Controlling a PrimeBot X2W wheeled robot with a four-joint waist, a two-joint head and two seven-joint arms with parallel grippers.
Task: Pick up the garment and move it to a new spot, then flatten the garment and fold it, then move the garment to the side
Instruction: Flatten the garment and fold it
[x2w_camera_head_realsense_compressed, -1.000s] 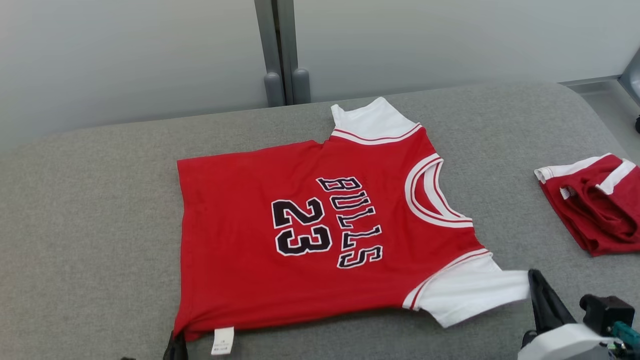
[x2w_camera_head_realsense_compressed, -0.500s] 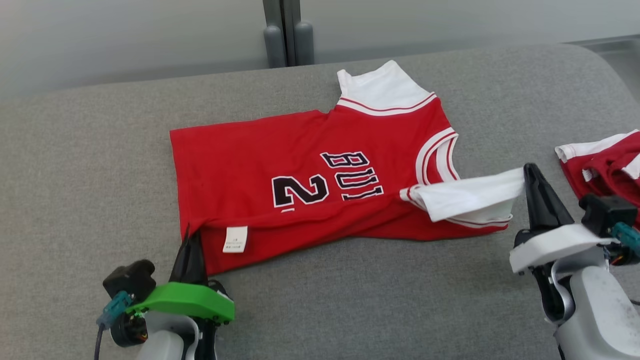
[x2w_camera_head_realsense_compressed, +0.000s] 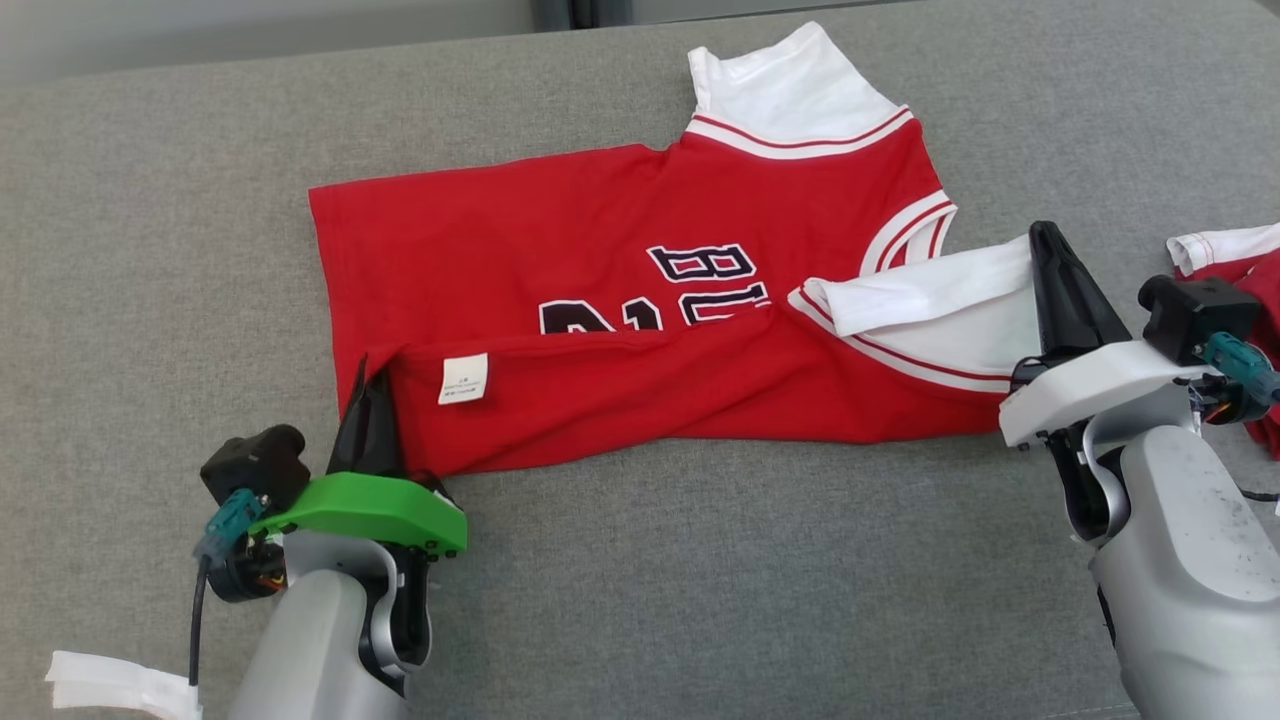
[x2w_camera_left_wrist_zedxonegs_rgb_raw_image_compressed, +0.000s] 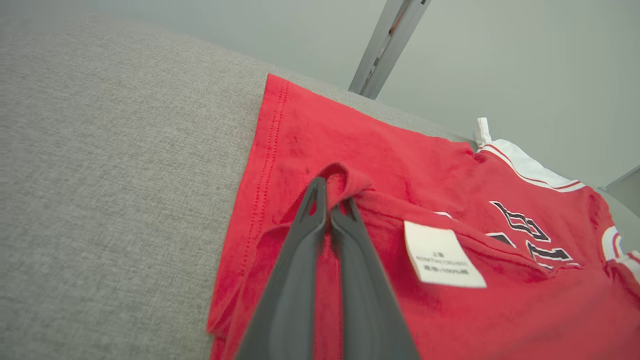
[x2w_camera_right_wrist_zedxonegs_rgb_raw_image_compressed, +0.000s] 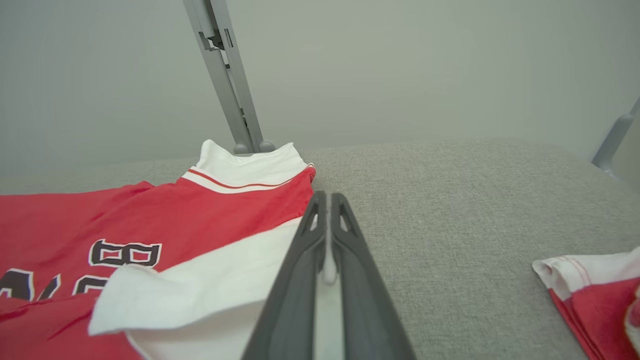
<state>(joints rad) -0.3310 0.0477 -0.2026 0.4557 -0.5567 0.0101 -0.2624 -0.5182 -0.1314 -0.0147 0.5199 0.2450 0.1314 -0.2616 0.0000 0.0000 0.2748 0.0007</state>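
Note:
The garment (x2w_camera_head_realsense_compressed: 600, 230) is a red jersey with white sleeves and black lettering, spread on the grey table (x2w_camera_head_realsense_compressed: 150, 200). Its near half is lifted and folded back over the far half, hiding the lower lettering. My left gripper (x2w_camera_head_realsense_compressed: 366, 380) is shut on the garment's red hem corner (x2w_camera_left_wrist_zedxonegs_rgb_raw_image_compressed: 340, 182), next to a white care label (x2w_camera_head_realsense_compressed: 462, 378). My right gripper (x2w_camera_head_realsense_compressed: 1045, 240) is shut on the near white sleeve (x2w_camera_head_realsense_compressed: 930, 290), whose cloth shows between the fingers (x2w_camera_right_wrist_zedxonegs_rgb_raw_image_compressed: 327, 265). The far white sleeve (x2w_camera_right_wrist_zedxonegs_rgb_raw_image_compressed: 250, 165) lies flat near the table's back edge.
A second red and white garment (x2w_camera_head_realsense_compressed: 1235, 260) lies bunched at the table's right edge (x2w_camera_right_wrist_zedxonegs_rgb_raw_image_compressed: 590, 295). A grey post (x2w_camera_right_wrist_zedxonegs_rgb_raw_image_compressed: 225, 75) stands behind the table against a pale wall. Bare grey cloth lies in front of the jersey and to its left.
Both grippers have carried the near edge of the garment further away from me, folding it over the number and lettering. The camera has tilted down, so the whole scene has shifted up.

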